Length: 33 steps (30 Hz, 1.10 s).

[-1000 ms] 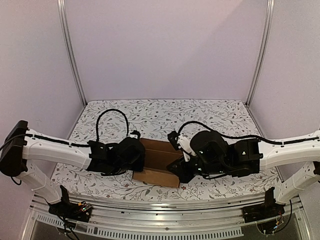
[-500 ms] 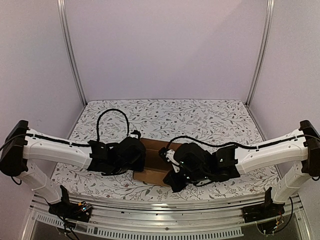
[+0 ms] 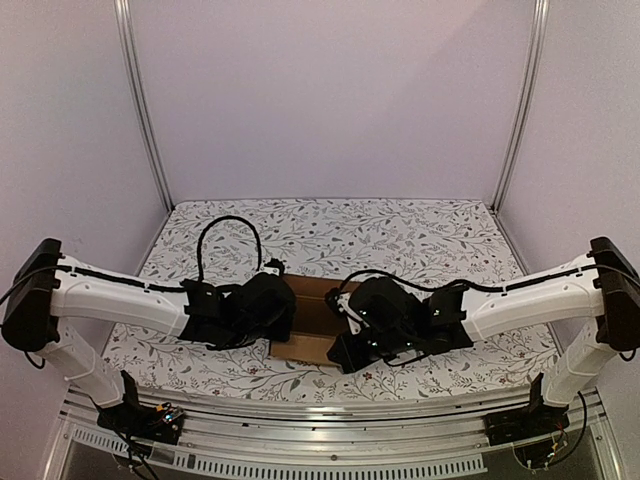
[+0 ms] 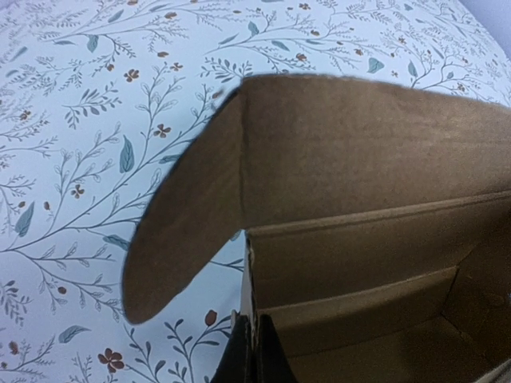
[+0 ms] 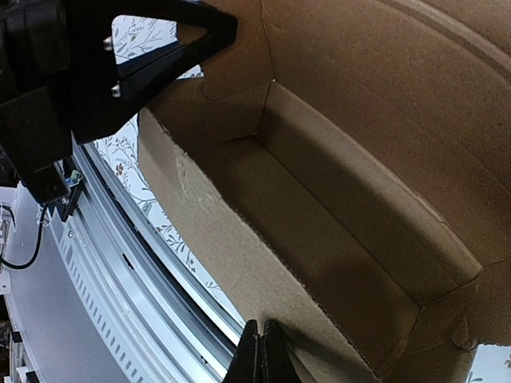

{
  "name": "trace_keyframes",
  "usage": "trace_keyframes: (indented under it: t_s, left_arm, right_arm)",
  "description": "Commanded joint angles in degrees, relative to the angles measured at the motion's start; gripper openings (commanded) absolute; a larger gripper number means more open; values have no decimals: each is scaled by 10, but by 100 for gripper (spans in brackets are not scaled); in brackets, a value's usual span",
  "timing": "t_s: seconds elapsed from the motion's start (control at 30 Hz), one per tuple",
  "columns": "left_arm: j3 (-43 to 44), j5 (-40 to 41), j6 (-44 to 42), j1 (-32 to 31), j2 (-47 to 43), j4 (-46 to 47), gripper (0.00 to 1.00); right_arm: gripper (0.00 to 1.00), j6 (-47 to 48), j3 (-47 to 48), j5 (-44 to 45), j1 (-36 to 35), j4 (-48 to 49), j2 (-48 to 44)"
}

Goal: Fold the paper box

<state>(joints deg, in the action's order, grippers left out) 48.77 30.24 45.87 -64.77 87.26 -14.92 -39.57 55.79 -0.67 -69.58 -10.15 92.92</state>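
Top external: paper box (image 3: 312, 322) sits near-centre on the floral tabletop (image 3: 400, 240), between both hands, mostly hidden by them. Left hand (image 3: 283, 318) at its left end, right hand (image 3: 345, 345) at its near-right corner.

Left wrist: box open-topped, rounded side flap (image 4: 180, 223) swung outward, tall back panel upright. Fingers (image 4: 241, 355) pressed together, pinching the end wall's edge.

Right wrist: right hand's fingers (image 5: 249, 355) pressed together against the near long wall; cannot tell whether cardboard lies between them.

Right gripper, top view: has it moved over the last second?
Yes. Against the table's near rail, the right gripper moved lower, still over the paper box's right end.
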Motion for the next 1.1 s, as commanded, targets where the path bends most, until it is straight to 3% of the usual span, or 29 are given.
trace_keyframes:
  t_s: [0.0, 0.27, 0.6, 1.07]
  left_arm:
    - [14, -27, -17, -9, 20, -14, 0]
    - [17, -34, -24, -8, 25, -12, 0]
    - [-1, -44, -31, -10, 2, -10, 0]
    - [-24, -40, -28, -32, -24, 16, 0]
  right_arm:
    - [0, -26, -17, -9, 27, -17, 29]
    - [0, -31, -13, -12, 42, -17, 31]
    - [0, -54, -30, 115, 43, -13, 31]
    - [0, -73, -73, 172, 18, 60, 53]
